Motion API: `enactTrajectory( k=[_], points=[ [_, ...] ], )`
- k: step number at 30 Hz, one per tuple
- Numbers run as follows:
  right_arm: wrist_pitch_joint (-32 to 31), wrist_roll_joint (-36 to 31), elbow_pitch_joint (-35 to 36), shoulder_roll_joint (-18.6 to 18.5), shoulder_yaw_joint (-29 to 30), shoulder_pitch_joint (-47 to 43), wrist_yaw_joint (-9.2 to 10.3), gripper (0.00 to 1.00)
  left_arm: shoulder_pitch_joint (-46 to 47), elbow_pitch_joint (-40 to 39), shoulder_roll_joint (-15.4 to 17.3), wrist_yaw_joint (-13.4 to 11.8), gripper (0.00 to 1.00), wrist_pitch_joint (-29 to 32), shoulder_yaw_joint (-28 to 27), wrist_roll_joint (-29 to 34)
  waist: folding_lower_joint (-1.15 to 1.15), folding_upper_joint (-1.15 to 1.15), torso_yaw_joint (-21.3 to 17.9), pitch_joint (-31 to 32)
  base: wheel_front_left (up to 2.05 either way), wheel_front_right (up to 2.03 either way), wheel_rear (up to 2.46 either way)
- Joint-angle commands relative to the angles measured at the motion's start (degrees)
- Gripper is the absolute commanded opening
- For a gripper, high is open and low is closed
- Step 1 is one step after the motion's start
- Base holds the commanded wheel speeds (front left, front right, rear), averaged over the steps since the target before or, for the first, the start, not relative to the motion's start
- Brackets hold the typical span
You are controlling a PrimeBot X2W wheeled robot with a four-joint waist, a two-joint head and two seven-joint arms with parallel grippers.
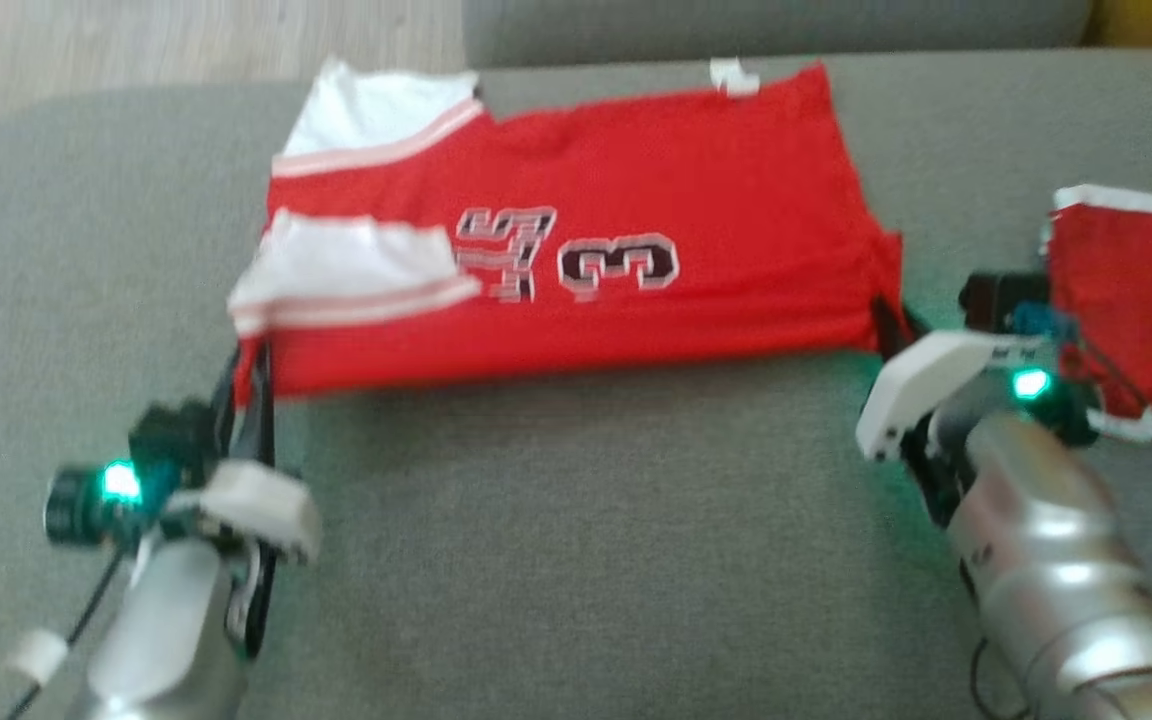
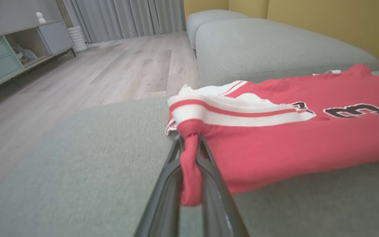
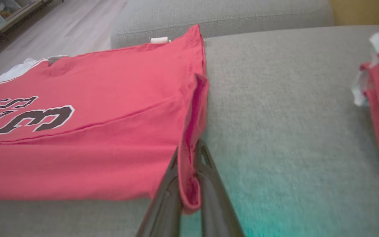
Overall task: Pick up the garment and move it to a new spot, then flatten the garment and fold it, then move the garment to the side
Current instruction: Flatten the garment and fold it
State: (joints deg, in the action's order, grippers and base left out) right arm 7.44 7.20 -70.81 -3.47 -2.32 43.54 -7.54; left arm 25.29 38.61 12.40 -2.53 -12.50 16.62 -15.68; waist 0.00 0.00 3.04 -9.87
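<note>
- Two corners pinched: left hand (image 1: 256, 352), lower left, and right hand (image 1: 888, 316), centre right, each closed on the red jersey (image 1: 686, 170).
- Best raised evenly, hem taut, for a clean fold.

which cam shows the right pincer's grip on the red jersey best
The right wrist view: the right pincer is shut on a corner fold of the red jersey, close up. The head view shows it blurred. The left wrist view shows the jersey's other end.
</note>
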Motion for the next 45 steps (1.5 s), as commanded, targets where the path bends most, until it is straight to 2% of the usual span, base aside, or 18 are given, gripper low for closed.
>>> enactTrajectory(
  k=[1,5,14,20,25,35,36,37,38,39,40,41,42,45],
  points=[
    [1.1,1.5,0.9,0.6,-2.0,-0.8,0.05,0.00,-0.8,-1.1,3.0,-0.6,0.00,0.0,-2.6,-0.5,0.00,0.00,-1.5,2.9,0.00,0.00,0.00],
    [2.3,4.8,1.2,0.6,-3.4,-2.9,0.05,0.00,-4.9,-1.9,3.5,-0.9,0.00,1.1,-2.3,-0.9,0.00,0.00,-2.4,6.4,0.00,0.00,0.00],
    [2.2,3.8,-0.2,0.6,-0.8,-7.6,0.05,0.00,-13.3,-8.4,4.0,-2.1,0.00,4.8,-1.3,-1.7,0.00,0.00,-3.3,10.7,0.00,0.00,0.00],
    [2.0,2.6,-0.7,0.6,2.6,-10.8,0.05,0.00,-17.5,-13.0,4.6,-2.3,0.00,7.9,-0.2,-2.2,0.00,0.00,-3.1,11.5,0.00,0.00,0.00],
    [1.9,3.2,0.0,0.6,3.2,-12.5,0.05,0.00,-19.9,-17.0,4.8,-2.9,0.00,9.7,0.4,-2.3,0.00,0.00,-3.2,11.7,0.00,0.00,0.00],
    [1.7,6.2,3.1,0.6,0.8,-15.3,0.05,0.00,-19.6,-16.4,4.3,-2.5,0.00,8.2,0.7,-3.4,0.00,0.00,-3.6,11.2,0.00,0.00,0.00],
    [2.3,6.3,3.8,0.6,0.7,-15.6,0.05,0.03,-19.5,-16.3,4.1,-2.6,0.00,8.1,0.7,-3.4,0.00,0.00,-3.7,11.2,0.00,0.00,0.00],
    [2.8,6.5,4.6,0.6,0.7,-15.9,0.05,1.00,-19.3,-16.3,4.0,-2.7,0.00,7.9,0.7,-3.4,0.00,0.00,-3.8,11.1,0.00,0.00,0.00],
    [3.1,6.9,5.2,0.6,0.9,-16.1,0.05,1.00,-19.2,-16.2,4.0,-2.9,0.00,7.6,0.6,-3.4,0.00,0.00,-3.9,10.9,0.00,0.00,0.00],
    [3.4,7.1,6.0,0.6,1.0,-16.4,0.05,1.00,-19.1,-16.2,3.9,-3.1,0.28,7.3,0.5,-3.5,0.00,0.00,-4.0,10.8,0.00,0.00,0.00],
    [3.8,7.4,6.9,0.6,1.2,-16.5,0.05,1.00,-19.1,-16.1,3.7,-3.4,0.49,7.1,0.3,-3.8,0.00,0.00,-4.0,10.7,0.00,0.00,0.00],
    [4.3,7.7,8.0,0.6,1.3,-16.7,0.05,1.00,-19.0,-16.0,3.5,-3.5,0.78,6.9,0.0,-4.0,0.00,0.00,-4.1,10.6,0.00,0.00,0.00],
    [4.6,8.2,9.2,0.6,1.2,-16.9,0.05,1.00,-18.8,-15.8,3.4,-3.7,1.00,6.3,-0.3,-4.3,0.00,0.00,-4.2,10.4,0.00,0.00,0.00],
    [6.2,10.5,16.6,0.6,-0.8,-18.5,0.05,1.00,-17.6,-15.4,2.7,-5.2,1.00,3.0,-2.1,-5.1,0.00,0.00,-4.5,9.2,0.00,0.00,0.00]
  ],
)
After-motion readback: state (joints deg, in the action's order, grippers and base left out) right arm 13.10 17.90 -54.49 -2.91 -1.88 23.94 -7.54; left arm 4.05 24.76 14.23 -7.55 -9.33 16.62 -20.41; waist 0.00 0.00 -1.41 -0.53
